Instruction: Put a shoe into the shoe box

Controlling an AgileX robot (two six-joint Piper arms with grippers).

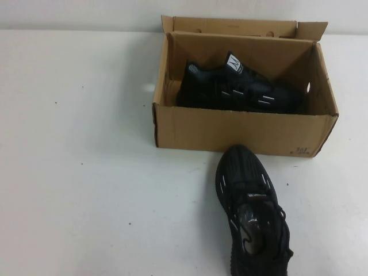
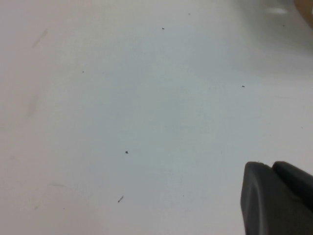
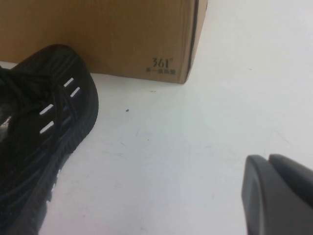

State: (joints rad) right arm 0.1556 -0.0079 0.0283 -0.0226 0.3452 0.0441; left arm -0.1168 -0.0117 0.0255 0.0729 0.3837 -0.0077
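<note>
1. The left gripper showed only in its own wrist view, as two dark fingers pressed together with nothing between them, over a bare stretch of the white table marked by a few small dark specks.

2. The right gripper likewise appeared only in its wrist view, fingers pressed together and holding nothing, above the table to the right of the loose shoe. Neither arm reached into the high view.

3. The shoe lay on the table just in front of the box's near wall, toe pointing toward the box and heel toward the near edge, right of centre. It stood upright on its sole, black with short silver-white dashes along the sides and its laces loose over the opening. Its toe came very close to the cardboard; whether it actually touched could not be told.

4. The shoe box sat at the far side of the table, right of centre, open, with its flaps standing up. Small black print marked the near wall by its right corner.

5. A second sneaker of the same kind lay inside the box along the far wall, turned on its side, white tongue label facing up.
</note>
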